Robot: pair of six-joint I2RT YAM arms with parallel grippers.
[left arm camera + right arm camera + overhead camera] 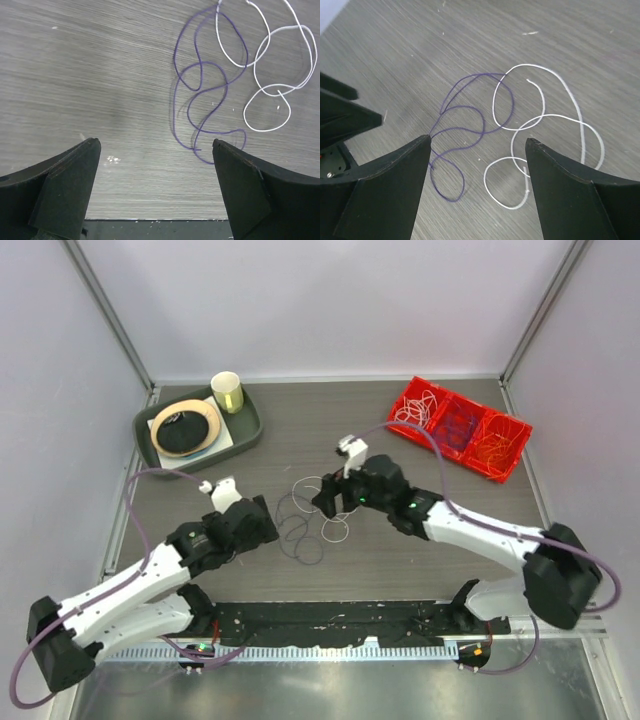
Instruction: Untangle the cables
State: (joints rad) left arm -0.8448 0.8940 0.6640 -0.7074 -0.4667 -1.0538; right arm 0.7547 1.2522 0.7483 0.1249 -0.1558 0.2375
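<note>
A purple cable (298,530) and a white cable (337,531) lie in loose loops on the table's middle, overlapping at one loop. No orange-red cable lies with them. My left gripper (262,523) is open and empty just left of the purple cable (174,60), with the white cable (270,130) beyond it. My right gripper (328,500) is open and empty above both. In its wrist view the purple cable (483,122) runs to the left finger (395,185), and the white cable (582,130) loops between the jaws.
A red three-part bin (505,472) at the back right holds white, purple and orange cables. A green tray (247,430) at the back left carries a plate with a dark item (184,427) and a cup (227,391). A black strip (330,622) runs along the near edge.
</note>
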